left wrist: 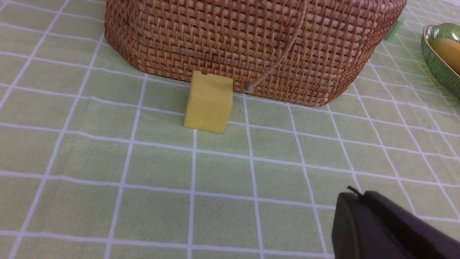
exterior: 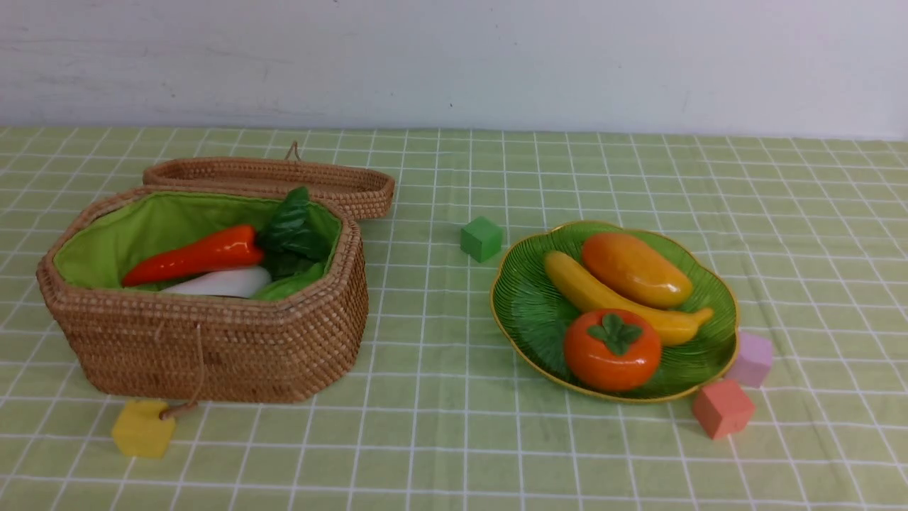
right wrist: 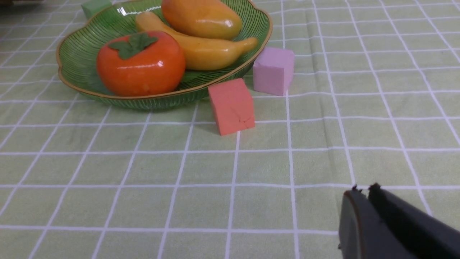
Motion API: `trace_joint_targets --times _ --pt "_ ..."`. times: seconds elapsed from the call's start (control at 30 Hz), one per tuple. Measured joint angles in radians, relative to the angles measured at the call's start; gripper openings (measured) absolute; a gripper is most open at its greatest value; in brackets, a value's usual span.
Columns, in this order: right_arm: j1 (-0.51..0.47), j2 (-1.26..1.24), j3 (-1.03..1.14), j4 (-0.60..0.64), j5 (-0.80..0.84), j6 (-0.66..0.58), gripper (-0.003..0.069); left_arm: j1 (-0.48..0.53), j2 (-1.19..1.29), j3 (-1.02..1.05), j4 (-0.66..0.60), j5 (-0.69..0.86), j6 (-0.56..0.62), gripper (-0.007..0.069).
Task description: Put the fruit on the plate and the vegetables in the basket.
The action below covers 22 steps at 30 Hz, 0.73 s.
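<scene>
Three fruits (exterior: 624, 312) lie on the plate (exterior: 518, 312), red pepper and radish (exterior: 223, 282) in the basket (exterior: 213, 355); both grippers (left wrist: 354, 196) (right wrist: 363, 190), fingers pressed together and empty, risk nudging nearby foam cubes (right wrist: 231, 106) when moving.

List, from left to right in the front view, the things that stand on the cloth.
Yellow cube → basket → green cube → plate → red cube → pink cube.
</scene>
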Motion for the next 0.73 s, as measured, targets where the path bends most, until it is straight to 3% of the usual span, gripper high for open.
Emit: trace_joint_targets --times 0.73 --pt "0.0 0.0 0.0 0.001 -0.002 0.0 0.0064 0.0 0.0 0.0 0.0 0.0 0.0 0.0004"
